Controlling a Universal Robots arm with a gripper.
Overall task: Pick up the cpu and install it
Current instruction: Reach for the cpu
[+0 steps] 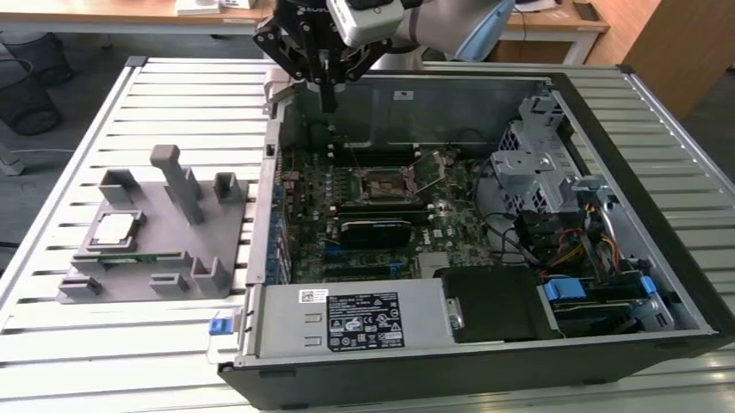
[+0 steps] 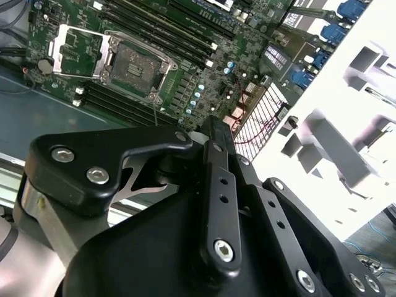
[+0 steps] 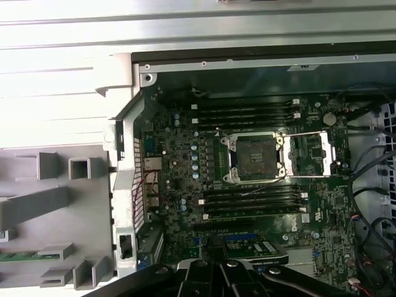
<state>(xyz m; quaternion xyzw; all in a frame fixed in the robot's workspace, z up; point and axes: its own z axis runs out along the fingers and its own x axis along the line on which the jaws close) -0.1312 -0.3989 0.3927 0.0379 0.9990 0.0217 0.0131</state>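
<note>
Your cpu (image 1: pixel 115 228) lies flat in a square pocket of the grey holder (image 1: pixel 184 258), its pale silver-grey metal top facing up. In the exterior view it sits at roughly eight o'clock from the fingers (image 1: pixel 330 96), well apart from them and outside the case. The fingers are pressed together with nothing between them, hanging over the eleven o'clock corner of the open computer case (image 1: pixel 483 370).

The holder is matt grey plastic with blocky upright posts and slots. A thin green memory stick (image 1: pixel 126 257) lies along it at six o'clock of the cpu. The holder rests on a tabletop (image 1: pixel 184 95) of pale ribbed metal slats. Inside the black case, at five o'clock of the fingers, the green motherboard (image 1: pixel 442 232) carries the dark square socket (image 1: pixel 385 181), and its shiny metal frame is swung open.
</note>
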